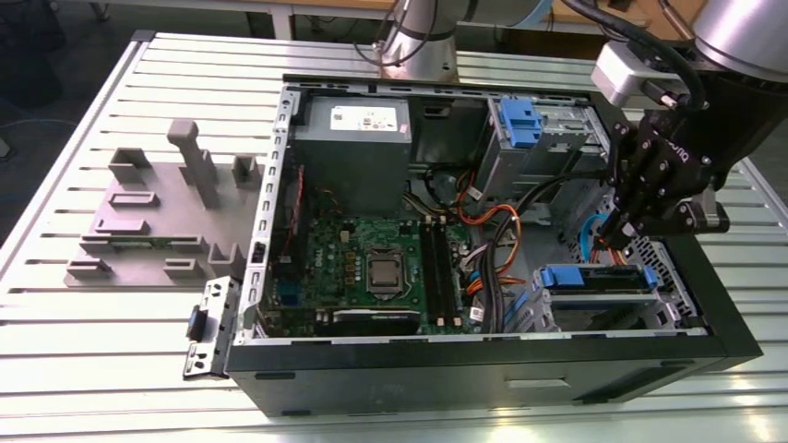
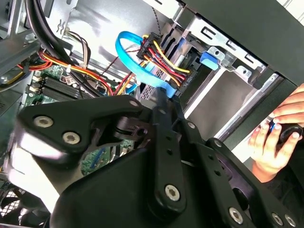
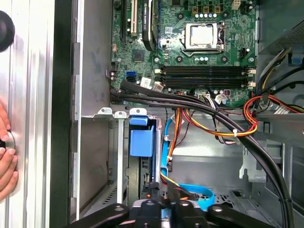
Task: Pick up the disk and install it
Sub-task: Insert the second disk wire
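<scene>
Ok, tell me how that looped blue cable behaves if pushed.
The blue cable is a thin flat ribbon held in a loop: probably light, bendy, springy. Its end seems plugged in near the coloured wires, so it likely flexes aside, not away.

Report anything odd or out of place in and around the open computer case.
A person's hands hold a small dark object off to the side of the computer case while the gripper works inside it. Otherwise nothing looks spilled or damaged; the cables lie loose but intact.
</scene>
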You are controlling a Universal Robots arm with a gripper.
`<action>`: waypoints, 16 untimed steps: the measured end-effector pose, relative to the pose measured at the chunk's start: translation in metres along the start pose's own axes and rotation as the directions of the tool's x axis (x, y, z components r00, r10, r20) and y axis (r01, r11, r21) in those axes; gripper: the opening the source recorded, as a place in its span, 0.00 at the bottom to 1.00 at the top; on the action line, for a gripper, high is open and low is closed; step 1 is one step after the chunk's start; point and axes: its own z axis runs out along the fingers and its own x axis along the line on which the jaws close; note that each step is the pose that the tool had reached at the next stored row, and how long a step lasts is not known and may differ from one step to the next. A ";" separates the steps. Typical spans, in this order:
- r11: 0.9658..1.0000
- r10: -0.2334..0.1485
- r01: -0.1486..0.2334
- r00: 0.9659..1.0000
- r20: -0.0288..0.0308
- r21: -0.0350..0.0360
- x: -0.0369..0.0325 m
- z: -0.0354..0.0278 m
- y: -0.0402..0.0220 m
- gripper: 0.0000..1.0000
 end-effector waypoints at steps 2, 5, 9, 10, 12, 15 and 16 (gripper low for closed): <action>1.000 0.000 0.000 1.000 0.000 0.000 0.0000 0.0000 0.0000 0.16; 1.000 0.000 0.000 1.000 0.000 0.000 0.0000 0.0000 -0.0001 0.16; 1.000 0.000 0.000 1.000 0.000 0.001 0.0001 0.0001 0.0003 0.16; 1.000 0.000 0.000 1.000 0.000 0.003 0.0001 0.0003 0.0010 0.16; 1.000 0.001 -0.001 1.000 0.000 0.012 0.0002 0.0005 0.0037 0.16; 1.000 0.001 -0.001 1.000 0.000 0.025 0.0004 0.0014 0.0084 0.16; 1.000 0.002 -0.002 1.000 0.000 0.028 0.0004 0.0016 0.0093 0.16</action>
